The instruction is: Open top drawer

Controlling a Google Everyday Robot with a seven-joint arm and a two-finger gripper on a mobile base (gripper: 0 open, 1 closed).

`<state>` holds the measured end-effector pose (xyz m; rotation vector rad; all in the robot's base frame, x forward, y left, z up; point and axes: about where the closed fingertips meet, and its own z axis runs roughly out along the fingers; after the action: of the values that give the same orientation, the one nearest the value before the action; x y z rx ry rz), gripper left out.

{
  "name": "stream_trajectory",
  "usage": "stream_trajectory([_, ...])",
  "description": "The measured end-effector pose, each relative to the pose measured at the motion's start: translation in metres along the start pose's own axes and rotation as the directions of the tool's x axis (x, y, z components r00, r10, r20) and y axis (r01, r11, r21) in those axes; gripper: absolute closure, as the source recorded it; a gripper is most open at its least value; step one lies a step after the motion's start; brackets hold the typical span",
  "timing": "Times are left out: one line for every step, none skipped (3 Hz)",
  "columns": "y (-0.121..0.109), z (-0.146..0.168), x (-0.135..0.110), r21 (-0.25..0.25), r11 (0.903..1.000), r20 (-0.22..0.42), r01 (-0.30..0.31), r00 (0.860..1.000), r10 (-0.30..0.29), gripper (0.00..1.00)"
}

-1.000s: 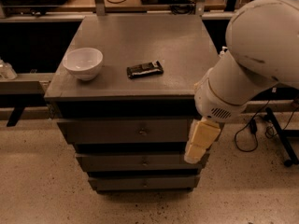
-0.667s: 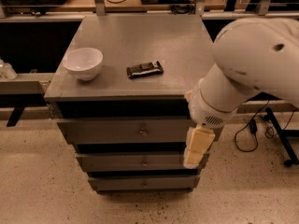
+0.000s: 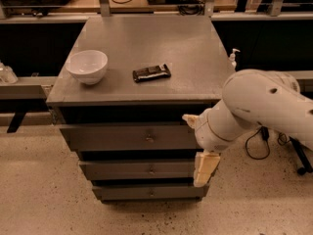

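Observation:
The top drawer (image 3: 112,137) is the tallest of three grey fronts on the grey cabinet (image 3: 161,38), and it is closed. Its small metal knob (image 3: 149,139) sits at the centre. Two shorter drawer fronts lie below it, the middle drawer (image 3: 137,171) and the bottom drawer (image 3: 146,192), both closed. My gripper (image 3: 204,169) hangs from the white arm (image 3: 259,109) at the right end of the drawer fronts. It points down in front of the middle drawer's right edge, well to the right of the knob. It holds nothing that I can see.
A white bowl (image 3: 88,66) and a dark wrapped bar (image 3: 151,73) lie on the cabinet top. A small pump bottle (image 3: 234,58) stands behind the right edge. Cables and a wheeled base (image 3: 301,166) are on the floor at the right. A bench (image 3: 24,87) runs along the left.
The arm has swung left and lower, so it now covers the cabinet's right front corner. The gripper has shifted slightly along the drawers' right end. The drawers have not moved.

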<state>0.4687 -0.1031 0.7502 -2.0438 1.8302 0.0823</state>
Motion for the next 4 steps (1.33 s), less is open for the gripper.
stream_trajectory([-0.015,0.03,0.001,0.042,0.9971,0.027,0.063,0.998,-0.064,0.0])
stream_trajectory([-0.035,0.053,0.012,0.077,0.9947,0.02,0.068,0.997,-0.07,0.0])
stream_trajectory([-0.049,0.07,0.025,0.092,0.9942,0.006,0.056,0.998,-0.057,0.0])
stream_trajectory([-0.066,0.087,0.045,0.093,0.9955,-0.03,0.018,0.999,-0.015,0.14])
